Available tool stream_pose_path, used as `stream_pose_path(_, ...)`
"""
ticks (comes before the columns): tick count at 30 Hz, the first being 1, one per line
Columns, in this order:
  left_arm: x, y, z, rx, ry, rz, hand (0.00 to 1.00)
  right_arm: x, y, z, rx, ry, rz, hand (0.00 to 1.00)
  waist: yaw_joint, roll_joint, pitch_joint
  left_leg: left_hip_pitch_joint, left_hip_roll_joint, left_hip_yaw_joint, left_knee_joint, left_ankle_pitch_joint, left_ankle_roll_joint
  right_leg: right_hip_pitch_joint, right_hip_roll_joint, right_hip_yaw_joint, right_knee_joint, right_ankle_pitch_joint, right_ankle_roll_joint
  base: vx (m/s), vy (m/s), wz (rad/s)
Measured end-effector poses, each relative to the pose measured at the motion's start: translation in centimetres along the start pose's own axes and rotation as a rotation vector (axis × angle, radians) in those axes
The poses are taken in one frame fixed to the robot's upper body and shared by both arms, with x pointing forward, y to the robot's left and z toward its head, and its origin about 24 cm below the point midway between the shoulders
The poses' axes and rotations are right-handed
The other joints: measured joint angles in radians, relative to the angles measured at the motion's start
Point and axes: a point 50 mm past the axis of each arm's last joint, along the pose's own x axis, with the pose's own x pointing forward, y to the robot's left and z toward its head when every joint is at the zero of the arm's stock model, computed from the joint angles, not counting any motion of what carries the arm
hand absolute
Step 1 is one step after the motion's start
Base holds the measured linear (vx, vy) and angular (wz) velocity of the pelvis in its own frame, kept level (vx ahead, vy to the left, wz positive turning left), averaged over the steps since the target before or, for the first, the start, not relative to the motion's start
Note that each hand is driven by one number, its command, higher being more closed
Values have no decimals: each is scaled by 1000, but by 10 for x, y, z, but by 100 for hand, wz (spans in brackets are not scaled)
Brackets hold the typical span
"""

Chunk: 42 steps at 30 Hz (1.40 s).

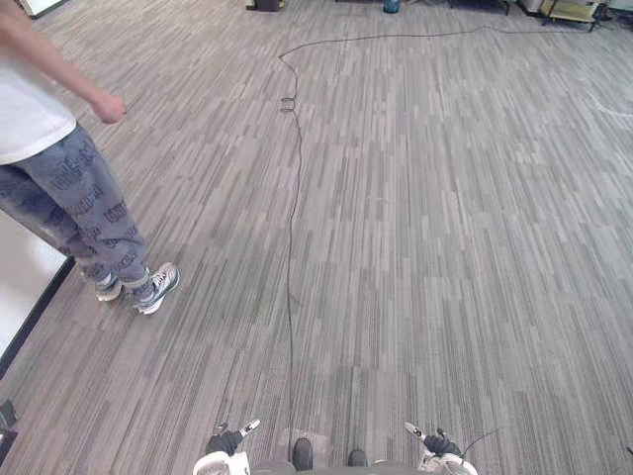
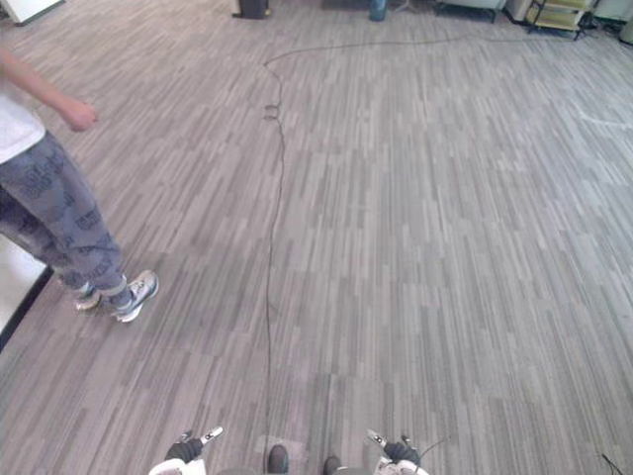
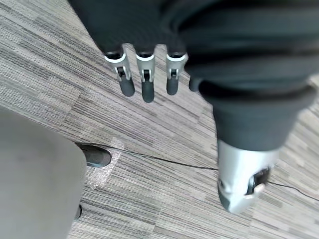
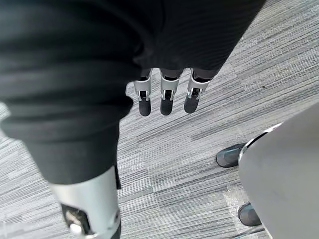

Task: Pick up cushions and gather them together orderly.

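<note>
Left wrist view — left hand [image 3: 144, 85] relaxed over carpet [image 1: 415, 218]; right hand [image 4: 167, 101] likewise.

Open office- or lab-like hall: wide grey striped carpet [image 1: 425, 257], furniture [image 1: 569, 10] along the far edge, a bystander [image 1: 69, 188].

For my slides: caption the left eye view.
Open, empty left hand and right hand; person stands on carpet.
</note>
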Motion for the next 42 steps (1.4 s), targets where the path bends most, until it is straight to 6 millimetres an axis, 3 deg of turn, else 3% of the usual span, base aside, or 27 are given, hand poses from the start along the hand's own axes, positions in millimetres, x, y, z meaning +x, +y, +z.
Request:
stream_pose_path(2, 0, 2, 3, -30, -8, 8, 0, 0, 1, 1, 24, -5, 7, 0, 1, -5, 8, -43, -1, 15, 75, -40, -11, -25, -12, -3, 39, -21, -6, 11, -6, 4)
stream_pose_path(3, 1, 5, 10, -59, -32, 17, 0, -1, 3, 1, 42, -7, 13, 0, 2, -11, 23, -121, 14, 103, 246, -118, -51, -41, -24, -11, 72, -38, -12, 26, -15, 15)
stream_pose_path(4, 1, 4, 11, -66, -37, 17, 0, -1, 5, 1, 52, -8, 17, 0, 3, -9, 27, -148, 25, 141, 303, -139, -59, -44, -25, -14, 83, -45, -14, 0, -26, 21)
stream_pose_path(6, 1, 4, 18, -158, -71, 30, 0, -1, 4, 5, 63, -32, 19, 0, 12, -4, 48, -293, 110, 311, 653, -206, -52, -37, -30, -27, 142, -108, -31, -12, 18, 17)
stream_pose_path(9, 1, 4, 19, -169, -79, 31, 0, -1, 7, 12, 52, -57, 33, 0, 13, 1, 53, -343, 185, 384, 771, -279, -7, -7, -50, -39, 160, -140, -25, 128, 111, 15)
stream_pose_path(11, 1, 3, 22, -188, -92, 27, 0, 0, 11, 21, 51, -86, 44, 0, 15, 0, 52, -392, 214, 400, 700, -268, -12, 14, -98, -42, 148, -157, -3, 292, 244, 13)
stream_pose_path(13, 0, 0, 22, -200, -101, 21, 0, 1, 13, 26, 49, -97, 49, 0, 24, 8, 46, -424, 207, 379, 500, -148, -39, 43, -149, -42, 110, -180, 34, 337, 325, 1)
stream_pose_path(14, 0, 0, 23, -198, -103, 21, 0, 1, 13, 24, 49, -92, 48, 0, 28, 6, 46, -426, 202, 382, 508, -115, -33, 52, -159, -37, 106, -188, 43, 413, 350, -6)
stream_pose_path(16, 0, 0, 25, -186, -108, 21, 0, 0, 15, 19, 48, -76, 56, 0, 40, -11, 19, -432, 168, 407, 542, -193, -1, 44, -204, -16, 140, -187, 10, 450, 305, -10)
stream_pose_path(17, 1, 0, 24, -185, -105, 24, 0, -1, 21, 17, 57, -72, 73, 0, 48, -14, 15, -421, 162, 417, 555, -227, 14, 9, -220, 17, 224, -160, 18, 668, 414, -16)
stream_pose_path(18, 1, 3, 24, -180, -102, 32, 0, -3, 25, 11, 66, -58, 84, 0, 51, -31, 11, -371, 149, 434, 560, -260, 50, -42, -245, 52, 396, -121, 85, 559, 354, -14)
stream_pose_path(19, 1, 4, 24, -179, -102, 33, 0, -3, 25, 11, 67, -58, 84, 0, 52, -33, 11, -364, 148, 435, 560, -265, 51, -49, -248, 57, 423, -116, 90, 559, 321, -20)
stream_pose_path(21, 1, 5, 21, -143, -87, 30, 0, -3, 24, 14, 74, -74, 83, 0, 51, -44, 18, -202, 127, 446, 516, -323, 48, -197, -259, 117, 873, 17, 123, 514, 226, -24)
stream_pose_path(24, 2, -1, 20, -122, -74, 9, 0, -3, 20, 21, 71, -105, 82, 0, 36, -24, 24, 6, 108, 432, 366, -325, 45, -360, -238, 25, 1129, -33, 74, 516, 141, -22)
stream_pose_path(26, 3, -8, 21, -123, -65, -9, 0, -2, 19, 28, 71, -137, 86, 0, 14, -12, 25, 84, 110, 425, 287, -325, 45, -467, -218, -66, 1091, -86, 61, 433, 77, -4)
stream_pose_path(28, 4, -20, 23, -111, -49, -38, 0, -1, 15, 35, 70, -150, 79, 0, -14, 6, 39, 152, 129, 415, 243, -324, 44, -537, -176, -159, 914, -121, 21, 483, 3, 27)
stream_pose_path(29, 4, -28, 26, -105, -50, -62, 0, 0, 10, 32, 74, -136, 67, 0, -18, 12, 47, 183, 139, 392, 245, -323, 44, -567, -141, -190, 739, -96, 9, 663, -96, 47)
stream_pose_path(30, 4, -32, 28, -81, -57, -78, 0, 0, 7, 32, 68, -137, 57, 0, -29, 6, 50, 203, 137, 339, 245, -322, 42, -572, -102, -175, 511, -13, 19, 679, -133, 52)
stream_pose_path(31, 4, -31, 27, -73, -53, -82, 0, 0, 6, 29, 65, -127, 54, 0, -34, -2, 52, 218, 129, 313, 241, -320, 38, -562, -94, -160, 418, 26, 26, 628, -194, 71)
stream_pose_path(32, 5, -32, 24, -70, -42, -88, 0, 0, 0, 20, 68, -95, 38, 0, -48, -21, 55, 258, 109, 253, 228, -304, 9, -556, -87, -110, 324, 131, 4, 547, -178, 66)
stream_pose_path(33, 4, -36, 22, -79, -31, -97, 0, 0, -4, 17, 73, -80, 25, 0, -56, -12, 62, 290, 116, 215, 219, -297, -3, -547, -76, -86, 355, 179, -63, 680, -189, 43)
stream_pose_path(34, 2, -45, 17, -111, -13, -115, 0, 1, -11, 26, 73, -107, 7, 0, -51, 44, 70, 308, 158, 199, 235, -261, -57, -550, -60, -111, 447, 87, -62, 662, -185, 17)
stream_pose_path(35, 1, -46, 16, -138, -11, -112, 0, 2, -12, 29, 83, -116, 3, 0, -55, 60, 79, 300, 172, 180, 298, -233, -81, -543, -58, -119, 500, 29, -73, 784, -231, 7)
stream_pose_path(36, 1, -46, 18, -150, -19, -111, 0, 2, -14, 29, 100, -117, -4, 0, -60, 71, 85, 234, 208, 149, 505, -174, -127, -506, -49, -132, 538, -42, -79, 781, -254, 13)
stream_pose_path(37, 2, -44, 22, -173, -37, -104, 0, 2, -14, 29, 105, -117, -4, 0, -51, 75, 93, 111, 257, 112, 802, -75, -222, -438, -29, -128, 522, -84, -93, 776, -206, -4)
stream_pose_path(39, 2, -41, 27, -197, -60, -96, 0, 1, -11, 29, 107, -120, 5, 0, -43, 75, 100, 13, 309, 130, 1025, -80, -218, -359, -2, -124, 486, -107, -104, 581, -108, -17)
stream_pose_path(42, 2, -36, 46, -222, -141, -98, 0, -1, 9, 22, 72, -107, 66, 0, -6, 25, 119, -213, 352, 221, 1180, -205, -98, -98, 6, -79, 340, -161, -96, 537, -52, -26)
